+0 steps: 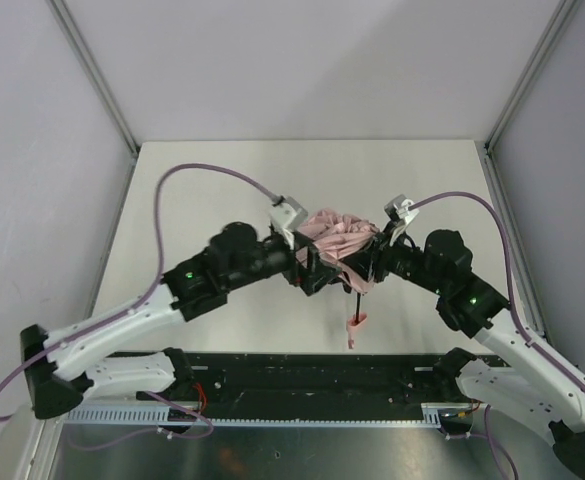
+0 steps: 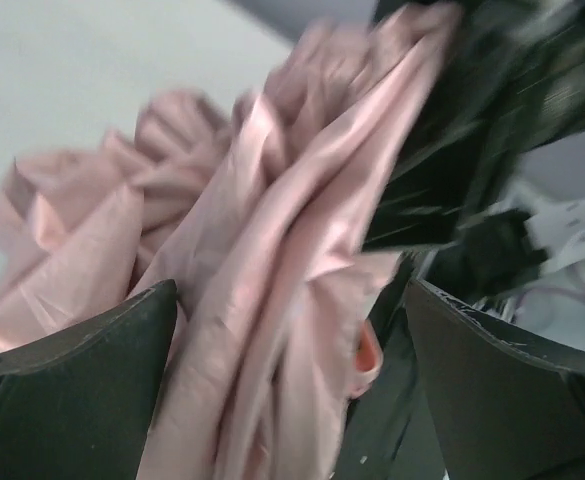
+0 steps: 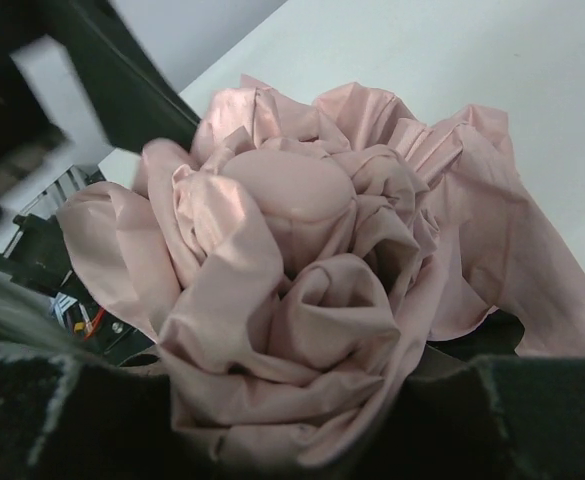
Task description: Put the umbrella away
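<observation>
Step in hand, by judgement: gathering and compacting the canopy. Stowing not yet reached.

Left: found the left claw [image 2: 290, 295] set against the left flank of the pale pink fabric folding umbrella [image 1: 340, 238], its 2 dark fingers [image 2: 82, 390] spread wide with crumpled cloth between. Cloth against 1 finger, a dark gap beside the other. Wrist view smeared, so cannot tell whether pinching or merely straddling.

Centre: umbrella bunched into a loose bundle over the middle of the white desk [image 1: 222, 180], between the 2 claws. Lifted, not resting. Thin dark shaft [image 1: 358, 298] running from the bundle toward the near edge, ending in the small pink handle [image 1: 359, 321], with the loop strap [image 1: 352, 340] trailing below. Judged extended, not telescoped in.

Right: right claw [image 3: 292, 400] on the right flank, folds packed between its fingers and touching both. Read as holding the canopy. Rounded pink cap [image 3: 290, 188] at the canopy top facing that wrist camera, ruffles all round.

Next move, by judgement: calls for 1 claw gripping the bundle firmly and the other going to the handle to press the shaft in along its own line, without trapping cloth. After that, taming the loose folds.
</observation>
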Action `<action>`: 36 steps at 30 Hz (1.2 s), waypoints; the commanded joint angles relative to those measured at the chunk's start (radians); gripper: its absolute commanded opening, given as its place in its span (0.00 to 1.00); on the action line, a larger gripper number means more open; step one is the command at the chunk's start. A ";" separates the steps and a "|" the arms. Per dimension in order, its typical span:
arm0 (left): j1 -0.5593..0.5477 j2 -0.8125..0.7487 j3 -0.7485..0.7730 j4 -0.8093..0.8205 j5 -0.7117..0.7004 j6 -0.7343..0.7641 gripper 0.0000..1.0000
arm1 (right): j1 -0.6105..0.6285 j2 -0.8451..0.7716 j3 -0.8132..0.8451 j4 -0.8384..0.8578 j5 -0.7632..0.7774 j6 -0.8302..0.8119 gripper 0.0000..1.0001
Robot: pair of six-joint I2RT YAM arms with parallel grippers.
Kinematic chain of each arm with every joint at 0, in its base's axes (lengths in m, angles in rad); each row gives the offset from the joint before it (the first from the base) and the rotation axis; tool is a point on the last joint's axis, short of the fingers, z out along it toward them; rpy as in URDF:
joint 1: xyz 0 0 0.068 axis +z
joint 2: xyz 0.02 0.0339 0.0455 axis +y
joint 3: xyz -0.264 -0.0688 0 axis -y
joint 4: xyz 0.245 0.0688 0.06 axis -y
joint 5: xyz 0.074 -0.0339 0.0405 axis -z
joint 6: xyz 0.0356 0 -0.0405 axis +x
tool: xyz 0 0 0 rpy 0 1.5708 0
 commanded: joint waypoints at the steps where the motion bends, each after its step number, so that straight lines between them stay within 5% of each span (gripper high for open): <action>1: -0.015 0.066 -0.023 -0.083 -0.138 0.053 0.97 | -0.001 -0.025 0.077 0.038 -0.045 0.026 0.00; 8: -0.012 0.073 -0.064 -0.113 -0.309 0.110 0.14 | -0.116 -0.049 0.098 -0.008 -0.421 0.132 0.00; 10: -0.008 0.063 -0.083 -0.112 -0.339 0.115 0.03 | -0.171 -0.034 0.098 0.008 -0.584 0.205 0.00; 14: -0.004 0.063 -0.105 -0.113 -0.331 0.107 0.00 | -0.208 -0.030 0.099 0.063 -0.735 0.298 0.00; 17: -0.002 0.042 -0.138 -0.120 -0.383 0.084 0.09 | -0.255 -0.034 0.120 0.039 -0.767 0.311 0.00; 21: 0.017 -0.029 -0.174 -0.157 -0.454 0.045 0.62 | -0.334 -0.031 0.151 -0.034 -0.757 0.261 0.00; 25: 0.029 -0.177 -0.181 -0.197 -0.502 -0.007 0.84 | -0.385 0.010 0.221 -0.171 -0.618 0.140 0.00; 30: 0.030 -0.391 -0.209 -0.196 -0.542 -0.061 0.90 | -0.378 0.094 0.357 -0.352 0.008 -0.038 0.00; 36: 0.029 -0.526 -0.263 -0.164 -0.522 -0.111 0.99 | -0.364 0.229 0.482 -0.286 0.677 -0.238 0.00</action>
